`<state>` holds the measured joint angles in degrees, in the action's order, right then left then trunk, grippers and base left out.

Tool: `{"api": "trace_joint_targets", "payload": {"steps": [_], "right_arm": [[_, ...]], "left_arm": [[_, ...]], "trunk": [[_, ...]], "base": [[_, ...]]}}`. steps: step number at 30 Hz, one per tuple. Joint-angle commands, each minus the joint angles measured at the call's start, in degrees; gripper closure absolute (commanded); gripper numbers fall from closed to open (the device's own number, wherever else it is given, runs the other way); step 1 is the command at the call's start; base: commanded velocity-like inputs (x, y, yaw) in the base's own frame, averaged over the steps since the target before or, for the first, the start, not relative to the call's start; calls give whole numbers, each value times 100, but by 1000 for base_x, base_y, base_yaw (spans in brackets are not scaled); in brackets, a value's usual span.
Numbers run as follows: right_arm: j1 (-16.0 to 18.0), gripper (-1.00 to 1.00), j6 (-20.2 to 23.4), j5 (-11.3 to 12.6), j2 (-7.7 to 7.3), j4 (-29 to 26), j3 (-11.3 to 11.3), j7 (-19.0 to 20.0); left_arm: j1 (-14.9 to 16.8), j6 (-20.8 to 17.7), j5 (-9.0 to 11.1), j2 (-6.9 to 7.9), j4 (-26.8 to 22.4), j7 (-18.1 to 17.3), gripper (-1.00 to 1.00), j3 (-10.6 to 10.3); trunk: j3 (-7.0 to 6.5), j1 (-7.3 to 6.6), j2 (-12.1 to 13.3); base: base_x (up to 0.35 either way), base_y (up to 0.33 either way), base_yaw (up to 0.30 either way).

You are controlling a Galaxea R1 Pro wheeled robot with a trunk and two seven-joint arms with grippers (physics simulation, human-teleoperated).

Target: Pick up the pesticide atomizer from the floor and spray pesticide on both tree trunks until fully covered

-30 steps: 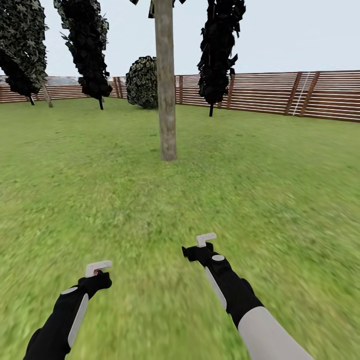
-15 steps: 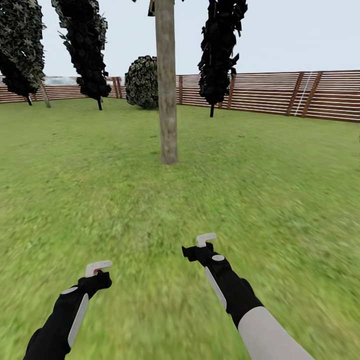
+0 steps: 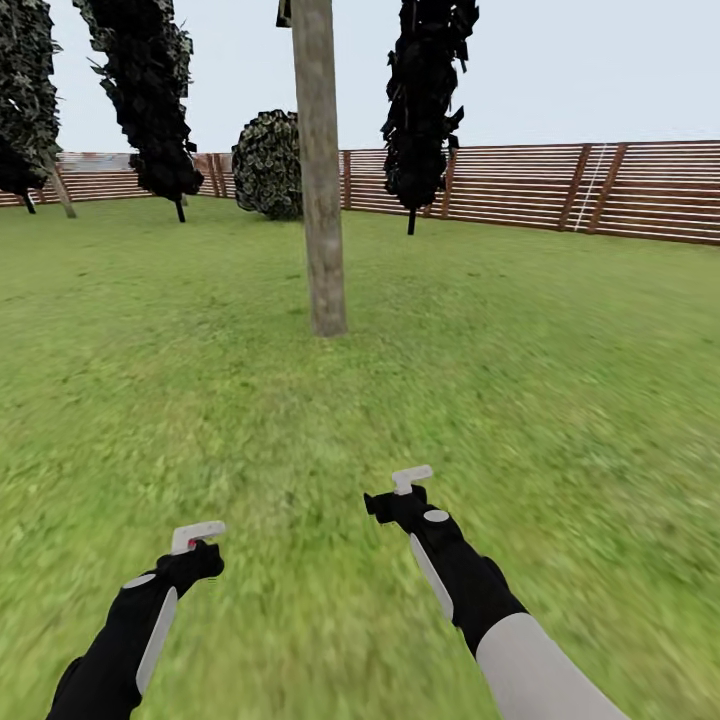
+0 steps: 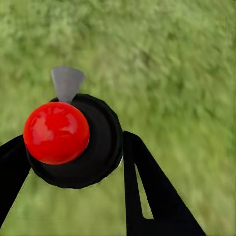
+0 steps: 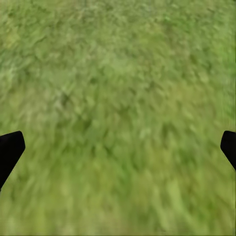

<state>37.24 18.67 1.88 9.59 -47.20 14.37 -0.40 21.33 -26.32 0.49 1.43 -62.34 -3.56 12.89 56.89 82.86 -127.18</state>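
1. Straight ahead of you on the lawn (image 3: 560,380), the tree trunk (image 3: 319,170) stands upright, its long axis vertical; its top runs out of the head view, so you get only a scrap of dark foliage at the cut edge.
2. Well behind the trunk runs the brown slat fence (image 3: 560,190), with two narrow black conifers (image 3: 423,100) in front of it, one on either side of the trunk, and a round mottled bush (image 3: 268,165) just left of the trunk's line. The conifer tops are cut off as well.
3. Nearer you than the trunk and well apart from it, your left gripper (image 3: 196,538) hangs over the grass, clamped on the pesticide atomizer (image 4: 73,140).
4. In the left wrist view the atomizer shows as a black round body with a glossy red ball on it and a small grey tab (image 4: 67,82) sticking out beyond the rim; the black fingers (image 4: 152,191) flank it on both sides. Seen end-on like this, you cannot tell its long axis, nor whether the tab aims at the trunk.
5. From the head view only a pale piece and a red speck show at that gripper; the rest is too small to make out.
6. Your right gripper (image 3: 411,482) is closer to the trunk than the left. Its fingers (image 5: 10,150) stand wide apart at the picture's edges, blurred grass between them.
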Motion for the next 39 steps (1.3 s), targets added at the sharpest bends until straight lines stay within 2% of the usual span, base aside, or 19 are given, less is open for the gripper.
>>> {"api": "trace_joint_targets", "payload": {"steps": [1,39], "right_arm": [[2,-100,31,20,-1,-9,5,-4],[2,-100,31,23,-1,0,5,-4]], "left_arm": [[3,-31,4,1,-7,-31,100,11],[3,-31,4,1,-7,-31,100,11]], "trunk": [[5,3,-2],[-23,3,-2]], "base": [[336,107,-1],[336,123,-12]]}}
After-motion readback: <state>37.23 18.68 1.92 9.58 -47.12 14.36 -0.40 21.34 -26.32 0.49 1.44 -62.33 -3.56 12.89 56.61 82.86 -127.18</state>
